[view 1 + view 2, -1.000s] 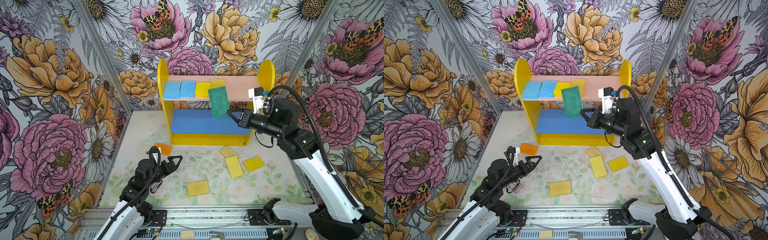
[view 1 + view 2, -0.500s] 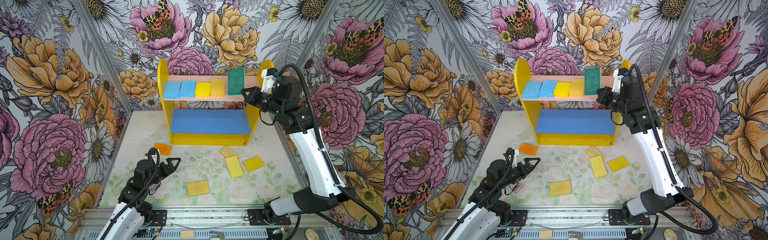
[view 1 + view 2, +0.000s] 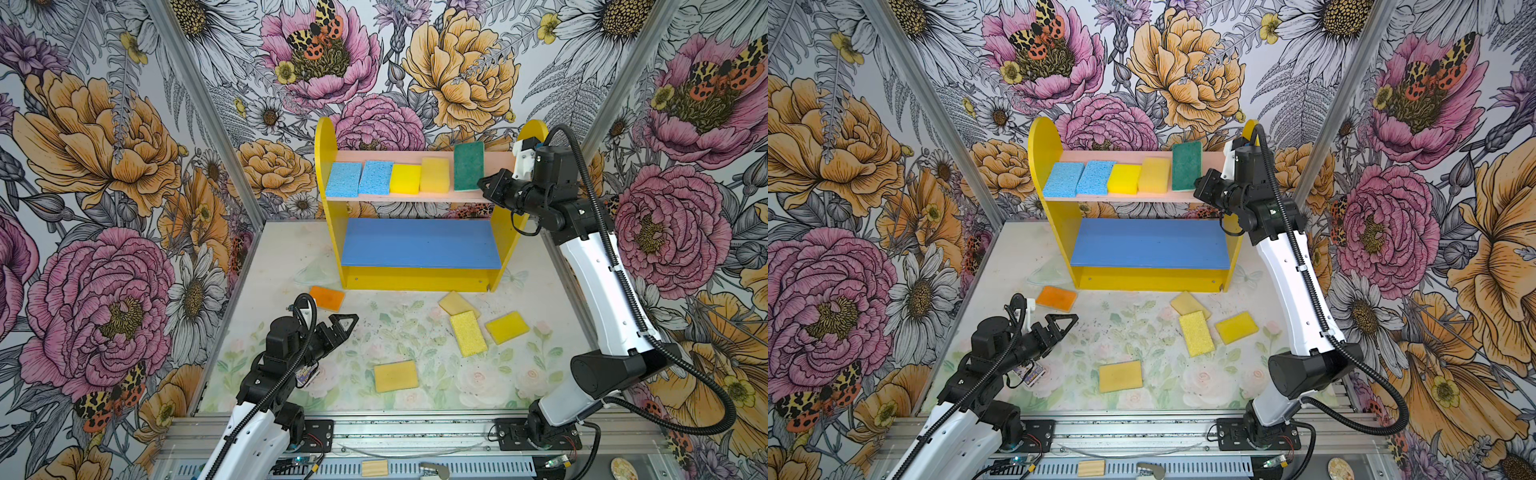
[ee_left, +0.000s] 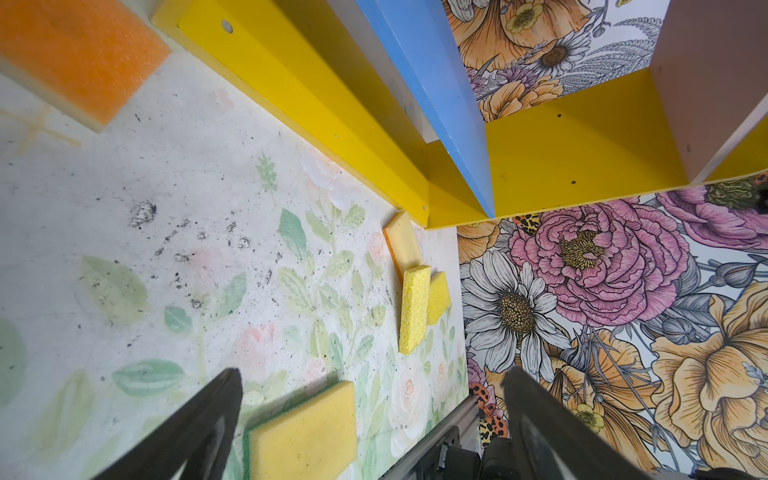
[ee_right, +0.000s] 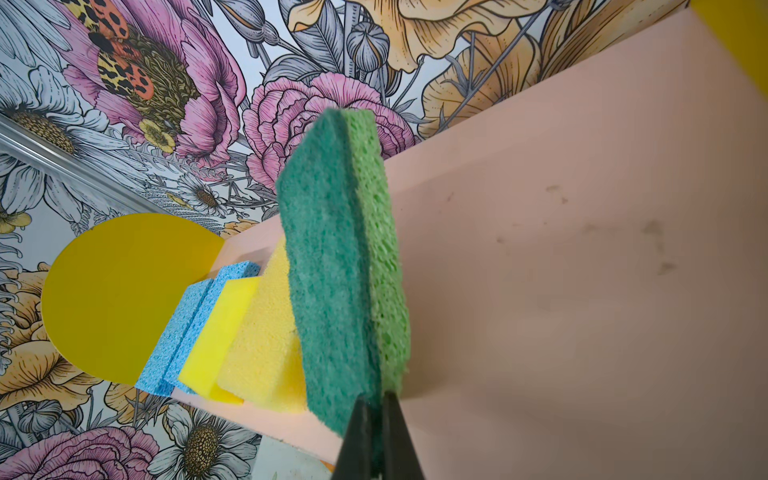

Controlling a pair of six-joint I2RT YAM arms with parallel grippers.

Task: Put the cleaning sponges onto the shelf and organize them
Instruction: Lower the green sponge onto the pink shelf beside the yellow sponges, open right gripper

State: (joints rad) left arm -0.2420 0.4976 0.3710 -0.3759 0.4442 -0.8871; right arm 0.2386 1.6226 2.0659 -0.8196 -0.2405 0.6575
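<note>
the right gripper [image 3: 483, 185] pinches the near end of the green sponge [image 3: 468, 166], tipped up on its short end on the shelf's [image 3: 419, 278] pink board [image 3: 496, 158], long axis pointing upward, scrub face toward the front of the shelf. left gripper [image 3: 344, 323] wide open, empty.

You've got a green sponge [image 5: 332, 270] w/ a fuzzy, rough dk scouring face on open-pored lighter foam. Blue sponges [image 3: 343, 179]: coarse, porous. Orange sponge [image 4: 75, 54]: fine-celled foam, matt. Pink board [image 5: 582, 249]: smooth matt paint, faintly smudged. Blue board [image 3: 419, 243]: same matt finish. Tabletop [image 4: 166, 187]: matt print, dark specks. Front rail [image 3: 415, 430]: bare metal.
</note>
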